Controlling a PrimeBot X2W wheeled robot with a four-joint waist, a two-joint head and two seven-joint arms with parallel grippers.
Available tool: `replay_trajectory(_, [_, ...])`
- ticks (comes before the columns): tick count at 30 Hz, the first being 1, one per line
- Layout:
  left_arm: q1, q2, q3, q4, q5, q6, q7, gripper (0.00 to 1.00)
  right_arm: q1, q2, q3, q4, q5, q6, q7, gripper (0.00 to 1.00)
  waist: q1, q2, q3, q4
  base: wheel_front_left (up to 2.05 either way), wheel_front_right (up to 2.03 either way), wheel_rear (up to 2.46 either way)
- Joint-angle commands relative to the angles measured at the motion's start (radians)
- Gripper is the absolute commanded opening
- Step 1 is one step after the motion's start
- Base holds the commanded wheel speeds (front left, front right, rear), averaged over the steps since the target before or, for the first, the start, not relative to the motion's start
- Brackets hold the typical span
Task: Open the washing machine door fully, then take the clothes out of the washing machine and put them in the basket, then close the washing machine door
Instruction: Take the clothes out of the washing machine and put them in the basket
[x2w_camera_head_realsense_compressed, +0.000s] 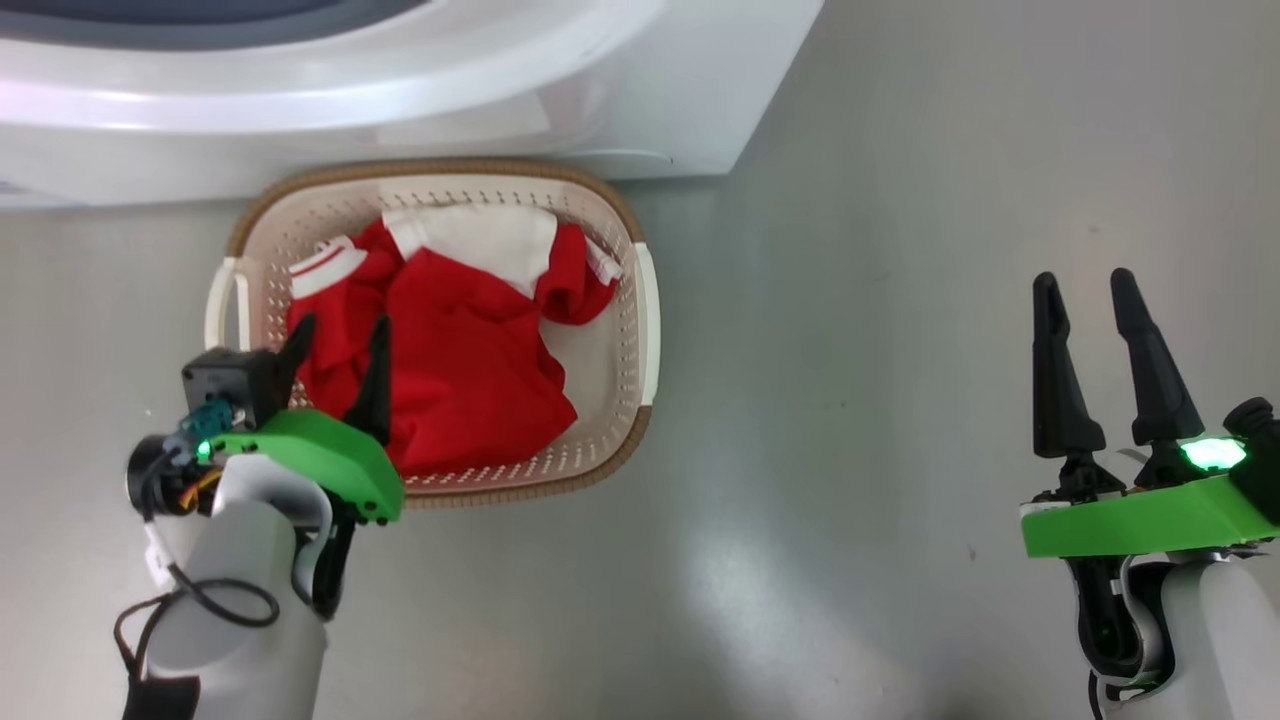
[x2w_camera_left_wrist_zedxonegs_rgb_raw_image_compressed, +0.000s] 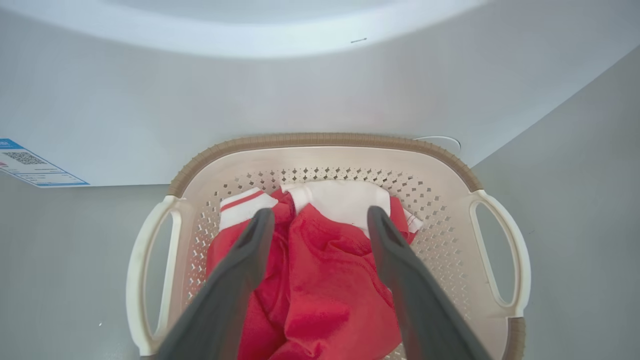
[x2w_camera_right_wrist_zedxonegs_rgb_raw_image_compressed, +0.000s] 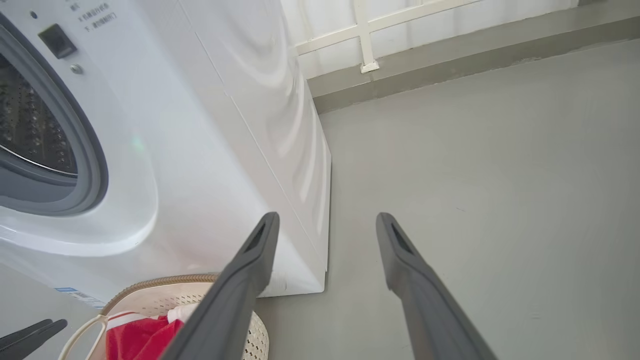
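See clothes (x2w_camera_head_realsense_compressed: 450, 350) heaped inside basket (x2w_camera_head_realsense_compressed: 648, 330), on floor (x2w_camera_head_realsense_compressed: 850, 400) just near of washing machine (x2w_camera_head_realsense_compressed: 650, 90). Find left gripper (x2w_camera_head_realsense_compressed: 342, 322) splayed, empty, over basket's near-left edge; right gripper (x2w_camera_head_realsense_compressed: 1082, 278) splayed, empty, well right over floor.

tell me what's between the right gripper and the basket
Just bare grey floor. The head view shows that stretch running from the right gripper across to the basket, with no object on it.
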Motion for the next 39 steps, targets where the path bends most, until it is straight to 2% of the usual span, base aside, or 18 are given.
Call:
replay_trajectory(1, [0.051, 0.035, 0.036, -0.036, 0.014, -0.005, -0.008, 1.00, 0.021, -0.006, 0.027, -0.014, -0.012, 0.006, -0.006, 1.00, 0.0000, -0.0001, -0.043, 0.009, 0.00, 0.00, 0.00])
replay_trajectory(19, [0.292, 0.021, 0.079, -0.323, 0.064, -0.005, -0.008, 1.00, 0.136, -0.006, 0.044, 0.040, -0.053, 0.006, -0.006, 1.00, 0.0000, -0.0001, -0.315, 0.034, 0.00, 0.00, 0.00])
replay_trajectory(39, [0.606, 0.004, 0.146, -0.654, 0.122, -0.005, -0.008, 1.00, 0.309, -0.006, 0.006, 0.035, -0.043, 0.006, -0.006, 1.00, 0.0000, -0.0001, -0.493, 0.059, 0.00, 0.00, 0.00])
